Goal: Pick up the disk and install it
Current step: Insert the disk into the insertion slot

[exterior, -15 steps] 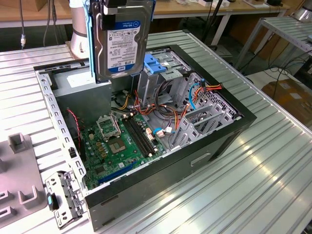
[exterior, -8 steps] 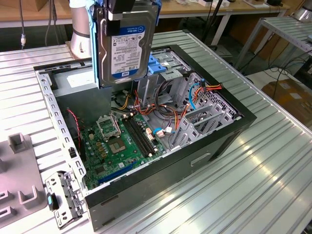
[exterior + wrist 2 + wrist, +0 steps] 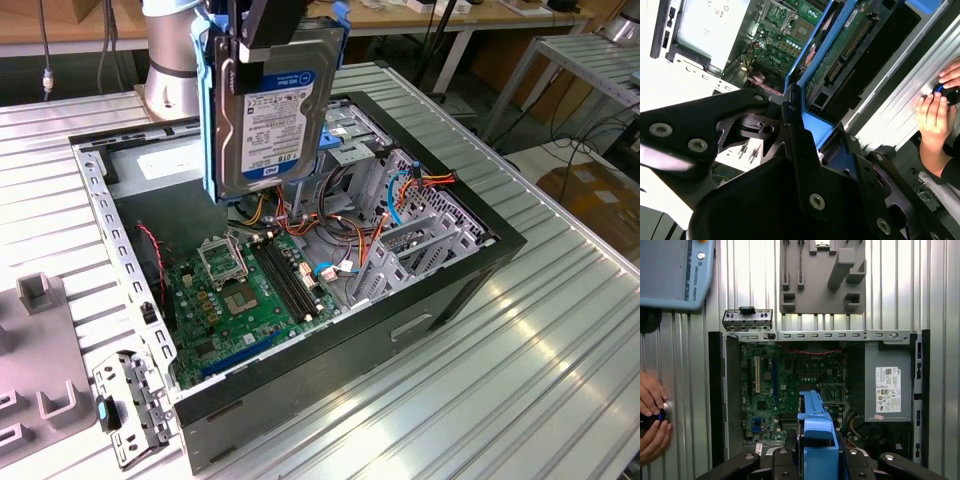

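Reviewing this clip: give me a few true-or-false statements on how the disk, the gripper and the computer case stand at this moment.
1. The gripper is shut on the disk and holds it above the open computer case. True.
2. The disk lies flat. False: it hangs on edge, its label facing the exterior view.
3. The case has no motherboard in it. False: a green motherboard lies on its floor.
4. A person's hand is on a round black knob beside the case. True.
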You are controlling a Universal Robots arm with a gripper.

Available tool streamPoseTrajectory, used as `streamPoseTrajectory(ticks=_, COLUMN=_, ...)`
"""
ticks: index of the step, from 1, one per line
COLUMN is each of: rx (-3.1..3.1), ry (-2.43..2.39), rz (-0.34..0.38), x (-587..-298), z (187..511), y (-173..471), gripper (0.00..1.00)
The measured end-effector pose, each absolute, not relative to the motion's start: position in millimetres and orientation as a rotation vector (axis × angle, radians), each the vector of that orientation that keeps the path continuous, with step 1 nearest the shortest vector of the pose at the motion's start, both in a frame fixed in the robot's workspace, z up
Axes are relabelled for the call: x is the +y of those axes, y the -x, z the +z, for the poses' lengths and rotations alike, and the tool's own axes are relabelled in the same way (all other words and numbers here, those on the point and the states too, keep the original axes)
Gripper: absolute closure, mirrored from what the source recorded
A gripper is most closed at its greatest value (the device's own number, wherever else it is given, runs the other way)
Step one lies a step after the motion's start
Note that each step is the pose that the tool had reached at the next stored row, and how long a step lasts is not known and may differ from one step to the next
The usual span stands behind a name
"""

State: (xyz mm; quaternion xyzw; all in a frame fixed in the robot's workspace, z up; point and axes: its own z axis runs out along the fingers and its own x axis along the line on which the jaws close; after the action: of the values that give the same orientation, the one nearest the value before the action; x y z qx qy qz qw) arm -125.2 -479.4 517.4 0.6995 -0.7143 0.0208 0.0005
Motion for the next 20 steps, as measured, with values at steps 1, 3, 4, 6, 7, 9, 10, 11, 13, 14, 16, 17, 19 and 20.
streamPoseTrajectory(ticks=1, rx=-2.243, ry=-2.197, rz=0.065, x=-479.7, z=517.3, y=125.0, gripper=0.63)
streamPoseTrajectory(ticks=3, rx=-2.243, ry=-2.197, rz=0.065, x=-480.4, z=517.3, y=123.2, gripper=0.63)
streamPoseTrajectory(ticks=4, rx=-2.243, ry=-2.197, rz=0.065, x=-480.6, z=517.2, y=120.9, gripper=0.63)
streamPoseTrajectory(ticks=6, rx=-2.243, ry=-2.197, rz=0.065, x=-480.6, z=517.1, y=117.1, gripper=0.63)
streamPoseTrajectory(ticks=7, rx=-2.243, ry=-2.197, rz=0.065, x=-480.7, z=517.0, y=115.2, gripper=0.63)
streamPoseTrajectory(ticks=9, rx=-2.243, ry=-2.197, rz=0.065, x=-480.7, z=516.8, y=111.4, gripper=0.63)
streamPoseTrajectory(ticks=10, rx=-2.243, ry=-2.197, rz=0.065, x=-480.7, z=516.7, y=109.2, gripper=0.63)
streamPoseTrajectory(ticks=11, rx=-2.243, ry=-2.197, rz=0.065, x=-480.7, z=516.6, y=107.6, gripper=0.63)
streamPoseTrajectory(ticks=13, rx=-2.243, ry=-2.197, rz=0.065, x=-480.7, z=516.4, y=99.3, gripper=0.63)
streamPoseTrajectory(ticks=14, rx=-2.243, ry=-2.197, rz=0.065, x=-480.7, z=516.3, y=97.2, gripper=0.63)
streamPoseTrajectory(ticks=16, rx=-2.243, ry=-2.197, rz=0.065, x=-480.7, z=516.2, y=91.4, gripper=0.63)
streamPoseTrajectory(ticks=17, rx=-2.243, ry=-2.197, rz=0.065, x=-480.7, z=516.1, y=89.1, gripper=0.63)
streamPoseTrajectory(ticks=19, rx=-2.243, ry=-2.197, rz=0.065, x=-480.7, z=516.1, y=82.8, gripper=0.63)
streamPoseTrajectory(ticks=20, rx=-2.243, ry=-2.197, rz=0.065, x=-480.7, z=516.0, y=79.0, gripper=0.63)
